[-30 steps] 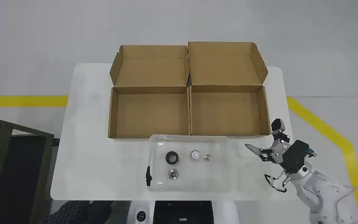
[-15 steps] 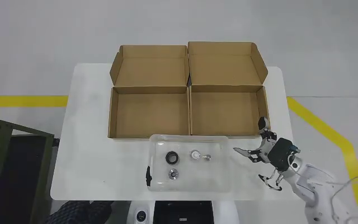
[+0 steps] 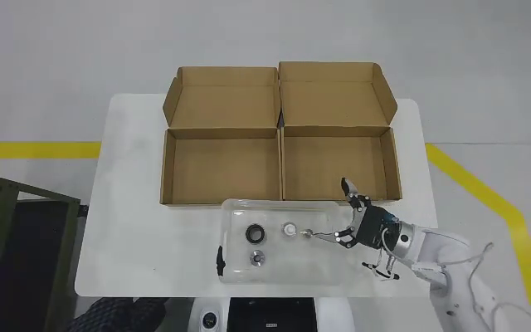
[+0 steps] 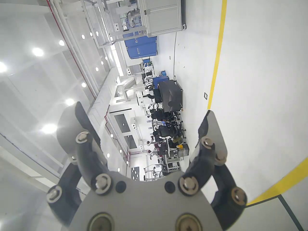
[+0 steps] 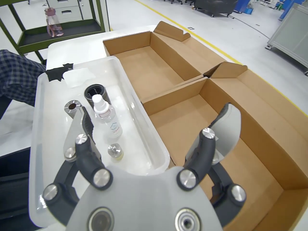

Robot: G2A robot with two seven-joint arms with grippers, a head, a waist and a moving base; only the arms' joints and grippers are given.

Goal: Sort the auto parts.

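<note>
The white right arm (image 3: 444,251) stretches in over the near right corner of the white counter (image 3: 133,166). Its black-and-grey right gripper (image 3: 330,209) is held high, jaws spread wide with nothing between them. The left gripper (image 4: 143,109) points away from the counter, its jaws likewise apart and empty.

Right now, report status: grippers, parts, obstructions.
Left gripper open, holding nothing. Right gripper open over end of clear plastic tray. Black metal sleeve and silver metal cylinder unsorted in tray. Nothing blocking.
</note>
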